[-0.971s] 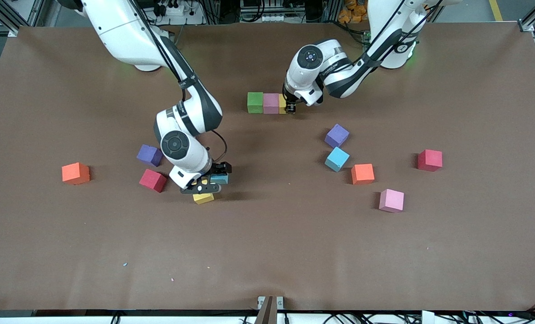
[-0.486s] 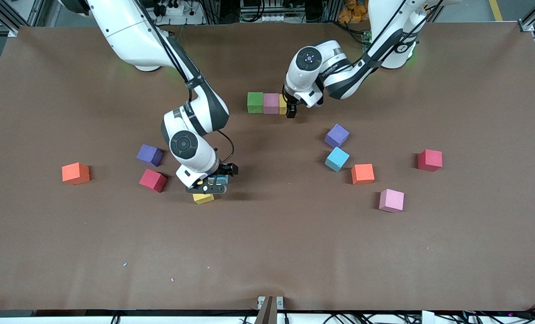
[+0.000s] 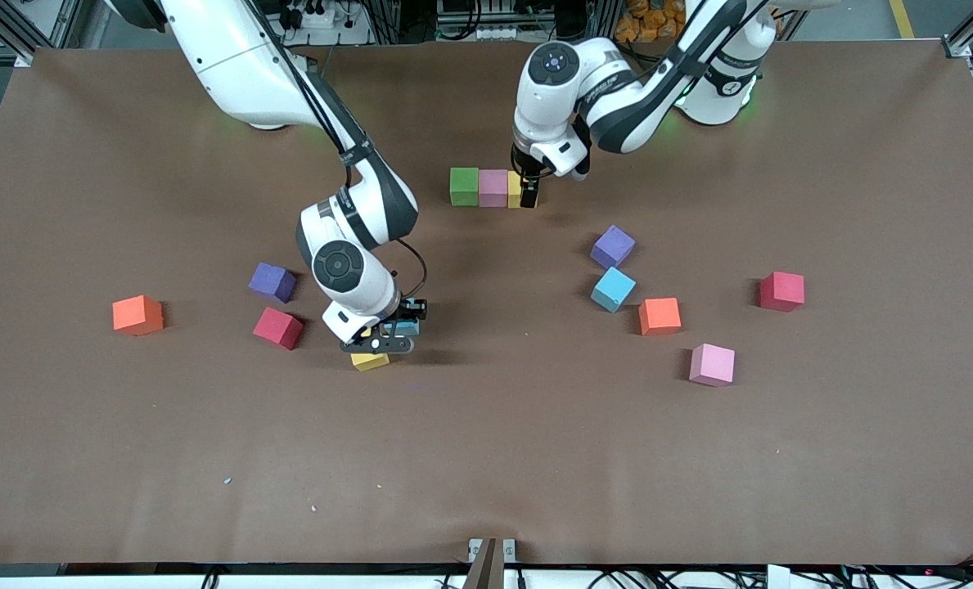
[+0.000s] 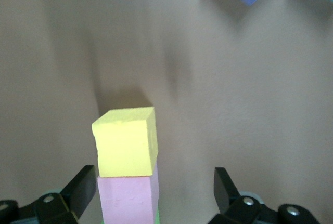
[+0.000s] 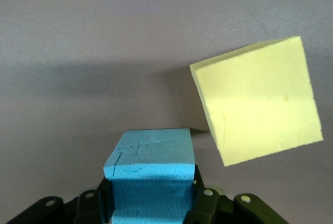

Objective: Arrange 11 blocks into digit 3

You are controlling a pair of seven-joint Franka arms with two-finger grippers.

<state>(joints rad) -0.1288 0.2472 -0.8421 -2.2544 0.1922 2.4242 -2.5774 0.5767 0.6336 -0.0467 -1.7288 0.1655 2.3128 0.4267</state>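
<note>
The blocks [image 5: 150, 174] appear to be matt foam, faintly cracked; the brown surface [image 3: 486, 458] is matt; glossy white plastic covers the arms.

No text, label, brand, number or sign can be read anywhere.

We see a brown table [image 3: 486, 458] carrying matte cubes in plain colours. A green block [image 3: 464, 186], a pink block [image 3: 493, 188] and a yellow block [image 3: 515, 189] form one row. Near the right arm's end lie an orange block [image 3: 137, 315], a purple block [image 3: 272, 282], a red block [image 3: 278, 328], a second yellow block [image 3: 369, 361] and a light blue block [image 5: 151, 182]. Toward the left arm's end sit another purple block [image 3: 613, 246], light blue block [image 3: 614, 289], orange block [image 3: 659, 316], red block [image 3: 781, 291] and pink block [image 3: 712, 364]. Both arms are white with black joints.
</note>
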